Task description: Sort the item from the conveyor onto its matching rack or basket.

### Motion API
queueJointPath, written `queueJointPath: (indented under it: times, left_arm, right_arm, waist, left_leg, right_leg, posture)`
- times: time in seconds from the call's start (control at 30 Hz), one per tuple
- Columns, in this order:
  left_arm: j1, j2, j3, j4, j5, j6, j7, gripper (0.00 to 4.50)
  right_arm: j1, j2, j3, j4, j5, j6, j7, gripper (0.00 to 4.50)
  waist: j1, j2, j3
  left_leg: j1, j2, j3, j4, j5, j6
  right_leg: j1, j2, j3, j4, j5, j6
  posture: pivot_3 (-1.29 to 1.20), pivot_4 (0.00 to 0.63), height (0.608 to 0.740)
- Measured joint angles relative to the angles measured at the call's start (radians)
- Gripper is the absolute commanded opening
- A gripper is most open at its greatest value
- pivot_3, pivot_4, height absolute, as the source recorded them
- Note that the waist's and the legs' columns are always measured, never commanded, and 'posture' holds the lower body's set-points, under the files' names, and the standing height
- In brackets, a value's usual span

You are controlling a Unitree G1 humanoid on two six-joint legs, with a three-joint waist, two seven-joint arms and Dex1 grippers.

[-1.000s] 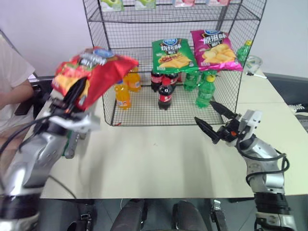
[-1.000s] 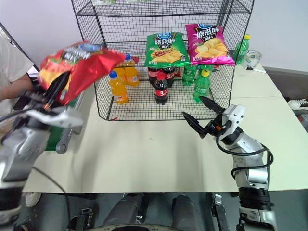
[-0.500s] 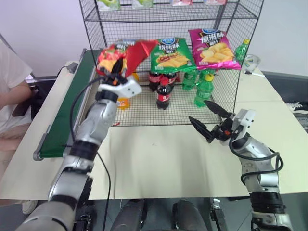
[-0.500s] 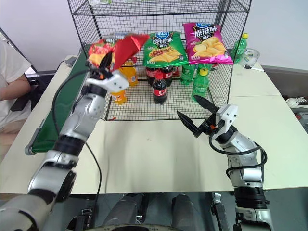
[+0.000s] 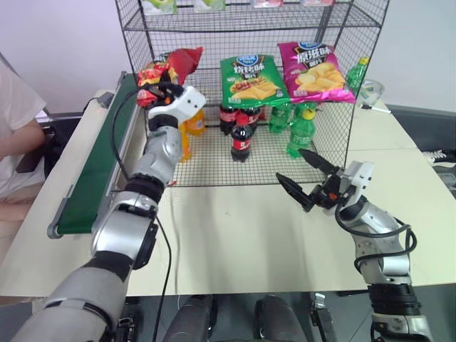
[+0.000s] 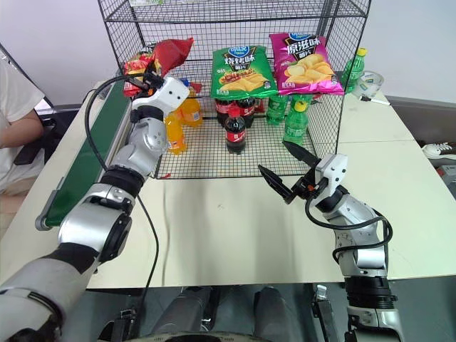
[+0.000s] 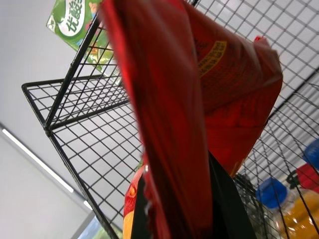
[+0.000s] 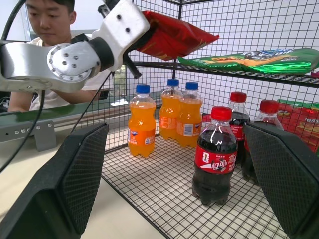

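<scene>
The item, a shiny red crisp bag (image 5: pixel 178 63), is at the left end of the rack's (image 5: pixel 333 32) middle tier, beside a green crisp bag (image 5: pixel 254 78). My left gripper (image 5: pixel 166 80) is shut on the bag's near end, raised in front of that tier. In the left wrist view the red bag (image 7: pixel 199 99) rises from between the dark fingers (image 7: pixel 227 209), with the wire mesh behind it. The conveyor (image 5: pixel 92 178), a dark green belt, runs along the table's left side with nothing on it. My right gripper (image 5: pixel 291 165) hangs open over the table, in front of the rack's bottom tier.
A magenta crisp bag (image 5: pixel 313 71) lies right of the green one. Orange (image 5: pixel 194 121), cola (image 5: pixel 242 139) and green (image 5: pixel 303 132) bottles stand on the bottom tier. A person (image 5: pixel 14 121) sits beyond the conveyor on the left. Bare table lies between my arms.
My left arm has swung forward and to the right, carrying the red bag from above the conveyor side to the rack's middle tier. The right arm has stayed put.
</scene>
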Motion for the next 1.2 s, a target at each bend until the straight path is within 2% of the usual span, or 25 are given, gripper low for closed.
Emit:
queueJointPath:
  times: [0.3,0.47,0.57,0.73,0.87,1.2]
  left_arm:
    - [-0.053,-0.017,-0.049,0.121,-0.016,-0.029,0.031,0.04]
    - [-0.066,-0.017,-0.05,0.15,-0.064,-0.08,-0.003,0.04]
    - [-0.066,-0.017,-0.049,0.155,-0.09,-0.114,-0.038,0.82]
    - [-0.066,-0.005,-0.073,0.139,-0.086,-0.133,-0.05,3.07]
    - [-0.03,0.025,-0.072,0.069,-0.093,-0.159,-0.104,3.07]
    - [0.219,0.1,-0.062,-0.323,-0.145,-0.137,-0.284,3.07]
  right_arm:
    - [0.0,0.0,0.004,-0.025,0.003,0.002,-0.006,4.5]
    - [0.0,0.0,0.004,-0.025,0.002,0.002,-0.01,4.5]
    - [0.0,0.0,0.004,-0.025,0.002,0.002,-0.012,4.5]
    - [0.0,0.0,0.004,-0.025,0.002,0.002,-0.014,4.5]
    - [0.0,0.0,0.005,-0.025,0.001,0.002,-0.01,4.5]
    - [-0.001,0.0,0.005,-0.023,0.001,0.001,0.005,4.5]
  waist:
    - [0.001,0.0,0.0]
    - [0.001,0.0,0.0]
    - [0.001,0.0,0.0]
    - [0.0,0.0,0.0]
    - [0.0,0.0,0.0]
    - [-0.016,0.0,0.0]
  left_leg:
    - [-0.001,0.0,0.0,0.001,0.0,0.0]
    - [-0.002,0.0,0.0,0.001,0.003,-0.004]
    - [-0.002,0.0,0.0,0.001,0.003,-0.004]
    - [-0.002,0.0,0.0,0.002,0.003,-0.004]
    - [-0.002,0.0,0.0,0.002,0.003,-0.004]
    - [-0.002,0.0,0.0,0.002,0.003,-0.005]
  right_leg:
    - [-0.001,0.0,0.0,0.0,0.0,0.0]
    - [-0.001,0.0,0.0,0.001,0.0,0.0]
    - [-0.001,0.0,0.0,0.001,0.0,0.0]
    - [-0.001,0.0,0.0,0.001,0.0,0.0]
    - [-0.001,0.0,0.0,0.001,0.0,0.0]
    - [-0.002,0.0,0.001,0.002,0.0,0.0]
  posture:
    - [0.0,0.15,0.74]
    - [0.0,0.15,0.74]
    - [0.0,0.15,0.74]
    - [0.0,0.15,0.74]
    - [0.0,0.15,0.74]
    - [0.0,0.15,0.74]
